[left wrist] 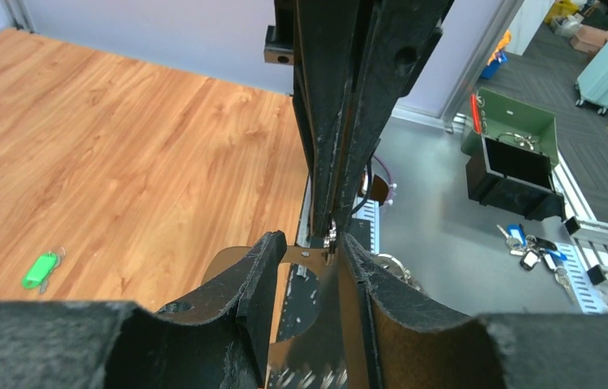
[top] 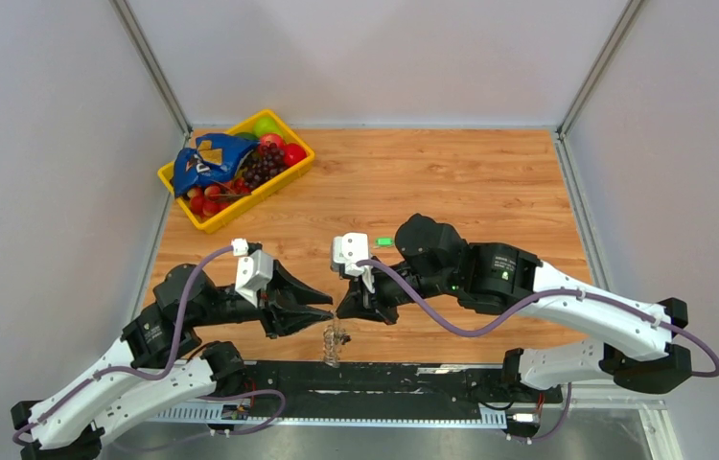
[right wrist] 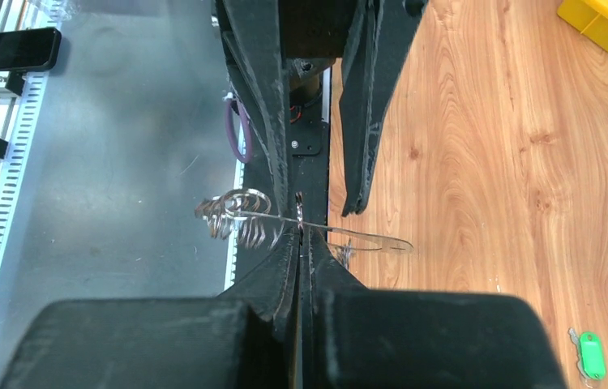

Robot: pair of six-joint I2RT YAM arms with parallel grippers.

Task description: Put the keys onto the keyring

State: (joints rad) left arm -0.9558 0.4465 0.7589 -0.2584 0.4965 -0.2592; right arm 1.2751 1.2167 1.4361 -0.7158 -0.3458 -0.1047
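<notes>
At the near table edge, between the two arms, the keyring (top: 334, 340) is held up off the wood. It is clamped at its rim by the right gripper (right wrist: 301, 243), whose jaws are fully clenched on the thin metal band. The band is straddled by the left gripper (left wrist: 310, 271), jaws part-way apart. A gap is seen on one side, and it cannot be told whether the ring is pressed or only bracketed. The ring's own coiled wire is seen in the right wrist view. No key can be made out on it.

Further out, the green key (top: 384, 241) is lying flat on the table (top: 490, 182), just beyond the right wrist, apart from both grippers and untouched. No other keys are seen on the wood.

At the far left corner, a yellow basket (top: 250, 199) of fruit is parked, not involved.

Progress is judged early: the ring is secured and possibly being spread, nothing is threaded yet. The key is yet to be picked up, brought to the ring and slid on.
</notes>
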